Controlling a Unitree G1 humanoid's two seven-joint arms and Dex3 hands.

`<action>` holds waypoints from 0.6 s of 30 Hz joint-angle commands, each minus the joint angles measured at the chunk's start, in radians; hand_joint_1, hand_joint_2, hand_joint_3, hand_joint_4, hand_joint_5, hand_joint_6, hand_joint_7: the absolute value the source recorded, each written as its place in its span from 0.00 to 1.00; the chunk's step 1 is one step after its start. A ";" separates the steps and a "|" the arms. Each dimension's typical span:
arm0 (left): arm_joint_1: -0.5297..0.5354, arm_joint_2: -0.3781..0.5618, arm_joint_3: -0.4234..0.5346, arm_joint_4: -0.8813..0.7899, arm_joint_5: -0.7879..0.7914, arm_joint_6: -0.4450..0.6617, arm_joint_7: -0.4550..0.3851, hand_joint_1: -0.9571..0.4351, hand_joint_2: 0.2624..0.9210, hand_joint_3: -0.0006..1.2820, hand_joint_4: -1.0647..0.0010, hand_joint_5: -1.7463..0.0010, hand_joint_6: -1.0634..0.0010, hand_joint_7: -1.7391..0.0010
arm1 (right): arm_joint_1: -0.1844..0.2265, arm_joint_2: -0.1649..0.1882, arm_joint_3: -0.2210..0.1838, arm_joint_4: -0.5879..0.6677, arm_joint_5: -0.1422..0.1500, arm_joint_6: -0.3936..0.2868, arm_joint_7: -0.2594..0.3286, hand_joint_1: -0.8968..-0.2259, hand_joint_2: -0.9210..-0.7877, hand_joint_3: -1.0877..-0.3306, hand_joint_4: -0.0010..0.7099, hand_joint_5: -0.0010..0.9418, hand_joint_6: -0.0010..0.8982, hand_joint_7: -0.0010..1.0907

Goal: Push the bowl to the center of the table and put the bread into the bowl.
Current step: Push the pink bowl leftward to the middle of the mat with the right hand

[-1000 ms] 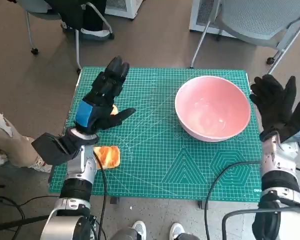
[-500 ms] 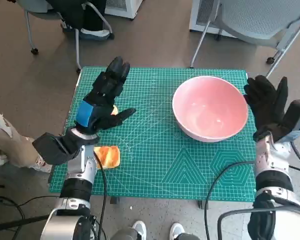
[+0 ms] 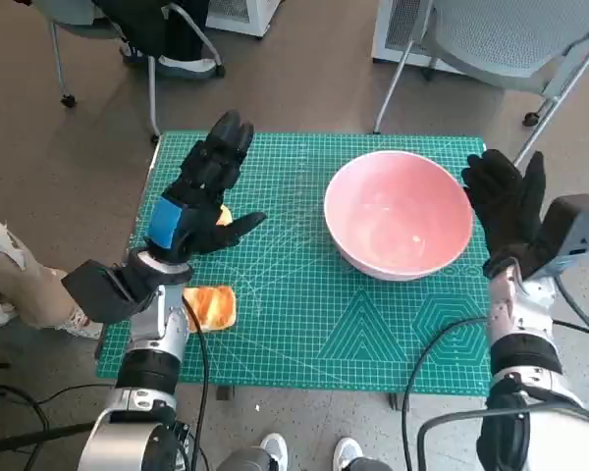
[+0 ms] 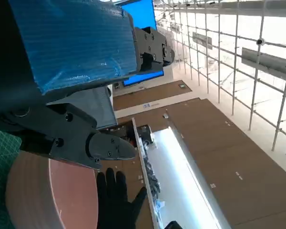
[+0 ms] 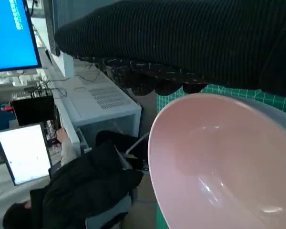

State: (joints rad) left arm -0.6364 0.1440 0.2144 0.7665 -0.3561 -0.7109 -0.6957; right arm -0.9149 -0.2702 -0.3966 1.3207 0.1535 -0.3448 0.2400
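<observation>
The pink bowl (image 3: 398, 224) stands on the green cutting mat (image 3: 304, 324), right of the middle. My gloved right hand (image 3: 506, 204) is flat and spread against the bowl's right rim. The same bowl (image 5: 219, 167) fills the right wrist view under the glove (image 5: 181, 43). A piece of toasted bread (image 3: 208, 306) lies near the mat's front left, partly hidden by my left forearm. My left hand (image 3: 204, 188) hovers over the mat's left side with fingers spread, holding nothing. In the left wrist view, the bowl's rim (image 4: 47, 195) and the gloved right hand (image 4: 115, 202) show beyond my left hand (image 4: 71, 71).
A small orange piece (image 3: 223, 213) shows under my left hand. A grey chair (image 3: 510, 44) stands behind the table at the right, another chair (image 3: 128, 39) at the back left. A person's leg (image 3: 10, 275) is left of the table. A black cable (image 3: 442, 334) crosses the mat's front right.
My right hand has moved left against the bowl, and the bowl has slid left toward the middle of the mat. My left hand and the bread have stayed put.
</observation>
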 commanded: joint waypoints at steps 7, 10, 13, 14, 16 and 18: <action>0.009 0.007 -0.002 0.001 0.003 0.002 -0.005 0.48 1.00 0.15 0.93 1.00 0.82 1.00 | 0.008 0.049 0.014 0.005 -0.005 -0.001 0.001 0.35 0.00 0.31 0.24 0.01 0.27 0.06; 0.010 0.007 -0.002 0.000 0.003 0.002 -0.005 0.48 1.00 0.15 0.93 1.00 0.82 1.00 | 0.006 0.060 0.020 0.005 -0.009 -0.006 -0.003 0.35 0.00 0.28 0.25 0.01 0.28 0.07; 0.010 0.008 -0.002 0.000 0.002 0.003 -0.005 0.48 1.00 0.15 0.93 1.00 0.82 1.00 | 0.004 0.069 0.027 0.005 -0.016 -0.012 -0.008 0.37 0.00 0.26 0.26 0.01 0.29 0.07; 0.010 0.008 -0.002 0.000 0.003 0.003 -0.005 0.48 1.00 0.15 0.93 1.00 0.82 1.00 | 0.004 0.071 0.029 0.005 -0.016 -0.014 -0.008 0.38 0.00 0.25 0.27 0.02 0.30 0.07; 0.009 0.008 -0.002 0.002 0.003 0.003 -0.005 0.48 1.00 0.15 0.93 1.00 0.82 1.00 | 0.004 0.078 0.032 0.005 -0.016 -0.018 -0.005 0.39 0.00 0.25 0.28 0.02 0.30 0.07; 0.008 0.009 -0.001 0.004 0.003 0.004 -0.005 0.48 1.00 0.15 0.93 1.00 0.82 1.00 | 0.003 0.084 0.033 0.006 -0.013 -0.019 -0.002 0.40 0.00 0.26 0.29 0.02 0.31 0.08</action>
State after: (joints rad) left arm -0.6364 0.1469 0.2137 0.7665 -0.3560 -0.7106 -0.6970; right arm -0.9218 -0.2042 -0.3689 1.3183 0.1496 -0.3682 0.2396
